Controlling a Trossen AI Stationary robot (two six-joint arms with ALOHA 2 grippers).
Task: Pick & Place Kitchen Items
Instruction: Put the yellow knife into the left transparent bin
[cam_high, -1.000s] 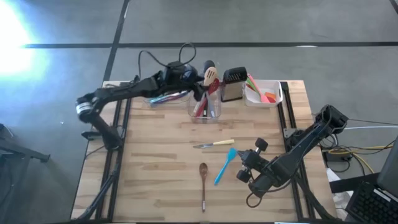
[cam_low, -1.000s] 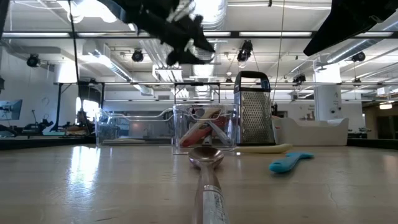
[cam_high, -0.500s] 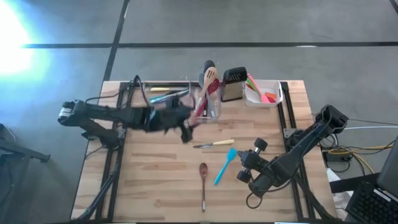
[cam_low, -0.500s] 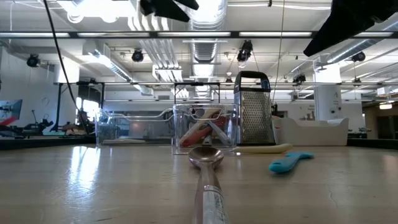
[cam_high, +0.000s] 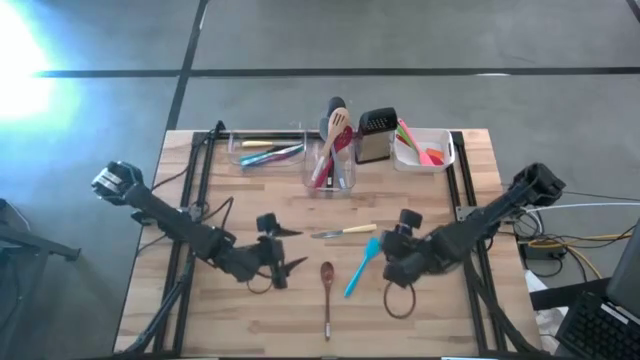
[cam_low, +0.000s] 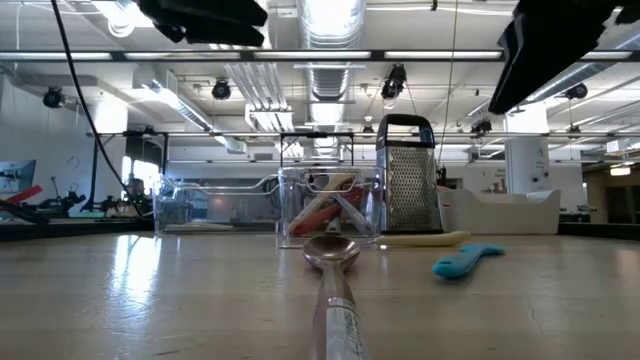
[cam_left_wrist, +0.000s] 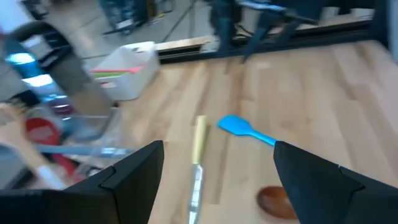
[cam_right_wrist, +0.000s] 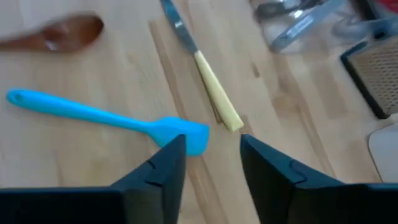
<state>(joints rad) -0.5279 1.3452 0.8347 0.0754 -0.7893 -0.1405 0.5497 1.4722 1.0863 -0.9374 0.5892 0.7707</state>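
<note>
Three kitchen items lie flat on the wooden table: a yellow-handled knife (cam_high: 343, 232), a blue spatula (cam_high: 361, 266) and a wooden spoon (cam_high: 327, 293). My right gripper (cam_high: 388, 256) hovers open just right of the spatula's head (cam_right_wrist: 188, 135), its fingers pointing toward the table's left and touching nothing. My left gripper (cam_high: 289, 249) stands open left of the spoon's bowl and the knife's blade (cam_left_wrist: 195, 188), pointing right. More utensils stand in a clear tub (cam_high: 331, 170) and lie in a clear tray (cam_high: 265, 152) at the far side.
A steel box grater (cam_high: 374, 135) and a white tub (cam_high: 425, 149) holding green and orange tools stand at the far right. The table's near left and near right are bare wood. A cable loop (cam_high: 399, 302) hangs from my right gripper.
My left gripper has swung from above the clear tub at the far side toward the near edge and down, ending left of the spoon and the knife. My right gripper has opened partway. The three utensils have not moved.
</note>
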